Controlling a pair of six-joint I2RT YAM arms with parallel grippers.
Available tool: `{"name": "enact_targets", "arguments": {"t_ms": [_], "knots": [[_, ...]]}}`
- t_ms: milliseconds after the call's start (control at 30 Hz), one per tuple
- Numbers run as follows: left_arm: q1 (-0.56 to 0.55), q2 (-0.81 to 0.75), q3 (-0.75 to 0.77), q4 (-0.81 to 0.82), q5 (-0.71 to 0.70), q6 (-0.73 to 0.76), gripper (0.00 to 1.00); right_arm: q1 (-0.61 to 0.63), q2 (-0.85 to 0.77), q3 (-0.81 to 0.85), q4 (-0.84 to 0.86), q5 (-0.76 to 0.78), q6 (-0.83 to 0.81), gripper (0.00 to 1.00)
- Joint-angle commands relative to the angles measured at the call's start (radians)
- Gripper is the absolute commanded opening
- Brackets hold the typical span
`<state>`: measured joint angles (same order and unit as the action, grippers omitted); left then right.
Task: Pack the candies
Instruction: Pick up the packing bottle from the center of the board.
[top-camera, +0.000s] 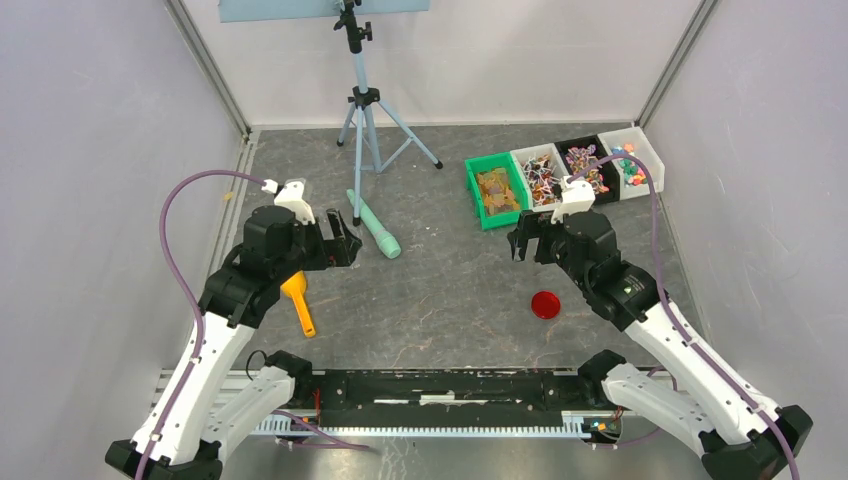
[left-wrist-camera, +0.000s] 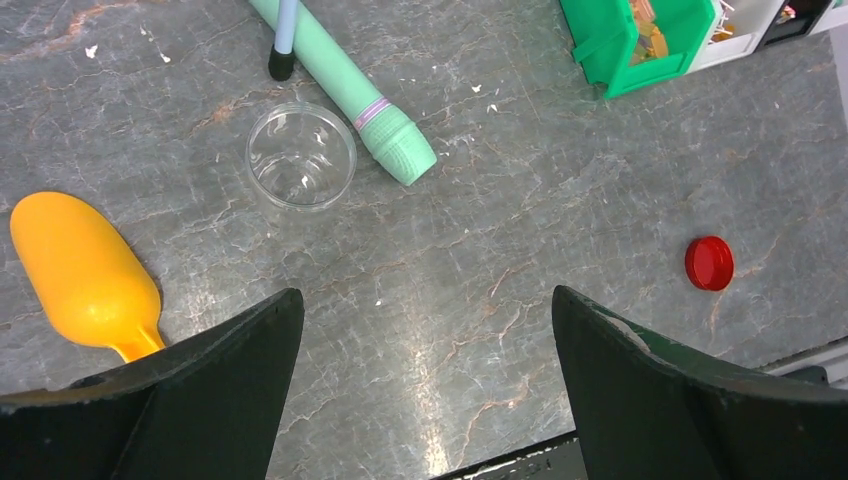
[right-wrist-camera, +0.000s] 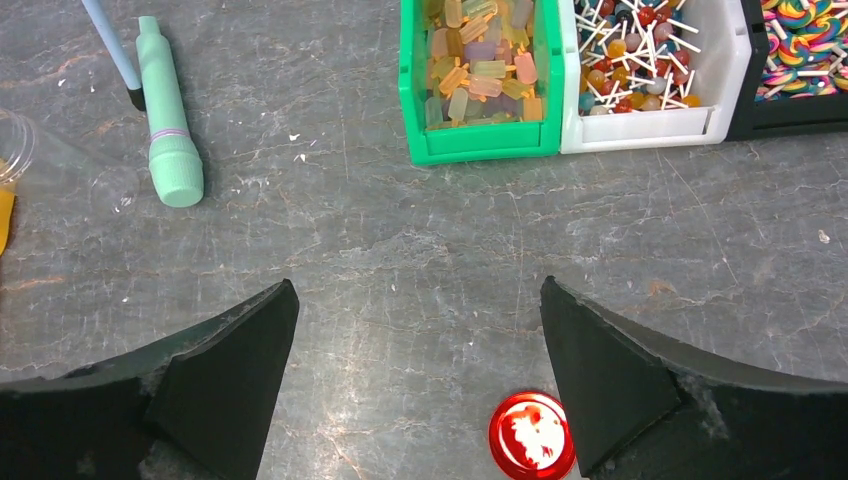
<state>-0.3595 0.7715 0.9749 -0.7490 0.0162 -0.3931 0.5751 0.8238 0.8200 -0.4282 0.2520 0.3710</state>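
The left claw (left-wrist-camera: 425, 300) hangs over the grey stone-patterned table (left-wrist-camera: 480, 330), spread wide, with only the table top showing between its black fingers (left-wrist-camera: 235, 370). Just ahead of it and a little to the left, a clear round plastic cup (left-wrist-camera: 300, 156) stands upright. A mint-green ribbed plastic cylinder (left-wrist-camera: 350, 90) lies slanted just beside the cup, on its right. A bright orange plastic scoop (left-wrist-camera: 85, 275) lies to this claw's left, near the left finger. One foot of a pale blue metal tripod (top-camera: 362, 110) stands beyond the cup.

The right claw (right-wrist-camera: 416, 290) is also spread wide and grips nothing. A small round red lid (right-wrist-camera: 531, 436) lies flat on the table just under it, close to its right finger.

The candies (right-wrist-camera: 480, 60) are ahead of the right claw, in a row of open plastic bins set side by side. Pastel popsicle-shaped pieces fill the green bin (right-wrist-camera: 480, 150) straight ahead. Ball lollipops (right-wrist-camera: 640, 50) on white sticks sit in the white bin (right-wrist-camera: 640, 130), which touches the green bin's right side. Swirled lollipops (right-wrist-camera: 800, 40) fill the black bin (right-wrist-camera: 790, 115) further right. In the top view a second white bin (top-camera: 648, 145) ends the row. All the candies are well apart from the cup.
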Motion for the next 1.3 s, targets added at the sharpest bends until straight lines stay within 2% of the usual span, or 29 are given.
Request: {"name": "enact_targets", "arguments": {"t_ms": [0, 167, 367, 533, 600, 733, 1000, 1267], "knots": [[0.004, -0.001, 0.0, 0.02, -0.043, -0.038, 1.0, -0.001, 0.002, 0.008, 0.019, 0.019, 0.015, 0.98], [0.004, 0.033, 0.006, 0.008, -0.103, -0.031, 1.0, -0.002, 0.0, -0.018, 0.048, -0.012, -0.015, 0.98], [0.005, 0.129, 0.069, -0.041, -0.285, -0.066, 1.0, -0.001, -0.028, -0.049, 0.085, -0.041, -0.058, 0.98], [0.008, 0.234, 0.124, -0.003, -0.413, -0.053, 1.0, -0.001, -0.067, -0.098, 0.15, -0.129, -0.118, 0.98], [0.012, 0.293, 0.148, 0.014, -0.405, -0.045, 1.0, -0.001, -0.086, -0.112, 0.175, -0.184, -0.139, 0.98], [0.013, 0.404, 0.183, 0.068, -0.265, -0.026, 1.0, 0.0, -0.122, -0.142, 0.224, -0.215, -0.156, 0.98], [0.014, 0.591, 0.22, 0.063, -0.329, 0.032, 1.0, 0.0, -0.136, -0.139, 0.23, -0.232, -0.188, 0.98], [0.014, 0.716, 0.217, 0.074, -0.326, 0.052, 0.98, -0.001, -0.158, -0.142, 0.221, -0.222, -0.211, 0.98]]}}
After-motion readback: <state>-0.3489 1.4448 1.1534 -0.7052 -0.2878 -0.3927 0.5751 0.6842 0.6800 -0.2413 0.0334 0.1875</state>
